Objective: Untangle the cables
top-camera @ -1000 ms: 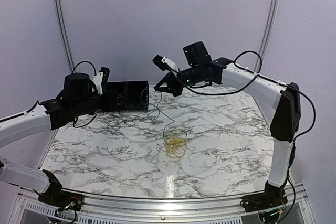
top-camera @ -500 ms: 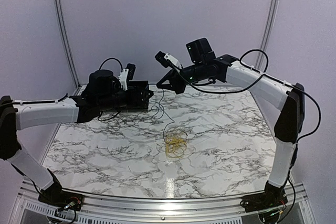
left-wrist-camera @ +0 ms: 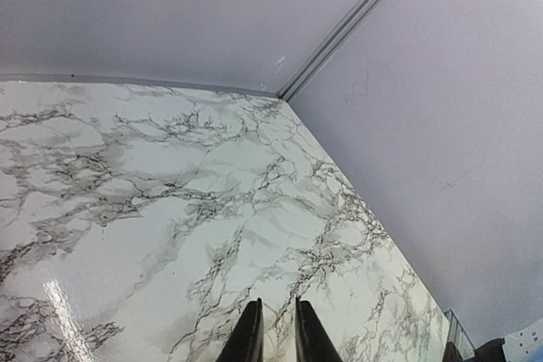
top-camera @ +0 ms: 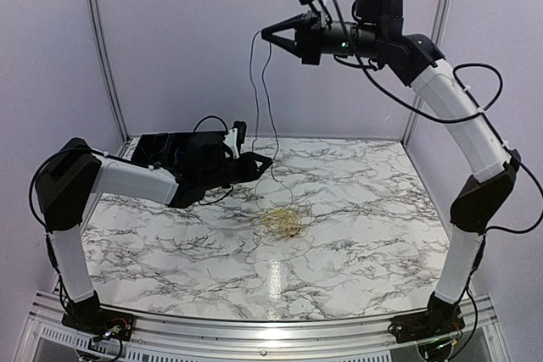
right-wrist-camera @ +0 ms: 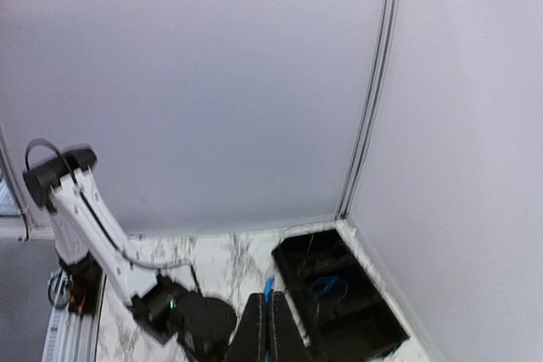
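A small tangle of the cables (top-camera: 282, 222), mostly yellowish, lies near the middle of the marble table (top-camera: 365, 209). From it a thin dark-blue cable (top-camera: 270, 116) rises in two strands to my right gripper (top-camera: 265, 33), held high above the table and shut on it. The right wrist view shows blue cable (right-wrist-camera: 270, 284) pinched at that gripper (right-wrist-camera: 268, 297). My left gripper (top-camera: 265, 161) reaches low over the table, close beside the hanging strands. In the left wrist view this gripper (left-wrist-camera: 277, 303) has only a narrow gap between its fingers, with no cable visible in it.
A black compartment tray (top-camera: 153, 140) stands at the back left behind the left arm. In the right wrist view the same tray (right-wrist-camera: 373, 336) holds a blue wire (right-wrist-camera: 327, 284). Booth walls close the back and both sides.
The right arm has lifted high with the cable, drawing it up out of the pile. The left arm has swung forward to the hanging strands, and its jaws have narrowed.
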`<state>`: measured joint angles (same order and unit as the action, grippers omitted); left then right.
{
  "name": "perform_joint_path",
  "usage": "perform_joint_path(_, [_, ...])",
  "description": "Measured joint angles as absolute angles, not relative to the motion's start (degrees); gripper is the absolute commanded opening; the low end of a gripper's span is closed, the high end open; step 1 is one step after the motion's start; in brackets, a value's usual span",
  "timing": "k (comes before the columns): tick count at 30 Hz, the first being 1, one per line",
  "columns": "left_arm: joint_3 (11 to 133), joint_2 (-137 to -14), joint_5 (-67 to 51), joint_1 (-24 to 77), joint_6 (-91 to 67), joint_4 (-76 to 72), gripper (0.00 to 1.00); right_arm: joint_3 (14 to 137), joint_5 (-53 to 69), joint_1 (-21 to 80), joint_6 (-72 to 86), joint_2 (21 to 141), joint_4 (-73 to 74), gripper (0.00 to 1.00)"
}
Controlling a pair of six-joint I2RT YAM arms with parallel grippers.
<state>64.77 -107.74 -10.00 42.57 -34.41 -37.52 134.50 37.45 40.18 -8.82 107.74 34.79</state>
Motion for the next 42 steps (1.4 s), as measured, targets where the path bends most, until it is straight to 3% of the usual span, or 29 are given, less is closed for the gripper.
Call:
perform_joint_path(11, [60.97,-109.71,-10.70,43.59,-37.04,-39.20,0.16,143.17,33.67,37.52,0.69,103.18,18.46,0.00])
perform_joint_path(15, [57.49,-109.69,-10.70,43.57,-37.15,-39.44,0.27,142.71,31.92,37.08,0.43,102.74,16.25,0.00])
perform_joint_path(21, [51.33,-104.38,-8.99,43.57,-36.88,-38.74,0.40,126.85,31.44,36.07,-0.80,97.97,15.64,0.00])
perform_joint_path(33, [46.70,-77.91,0.10,43.42,-28.32,-26.09,0.53,97.10,31.90,35.75,-11.99,91.26,19.16,0.00])
perform_joint_path(37, [50.63,-75.13,-0.23,43.09,-22.13,-17.28,0.56,92.95,32.32,35.77,-14.83,90.06,20.16,0.00])
perform_joint_path(42, [65.56,-79.11,-7.03,43.00,-13.41,-3.46,0.61,90.32,32.49,35.79,-17.43,89.89,21.39,0.00])
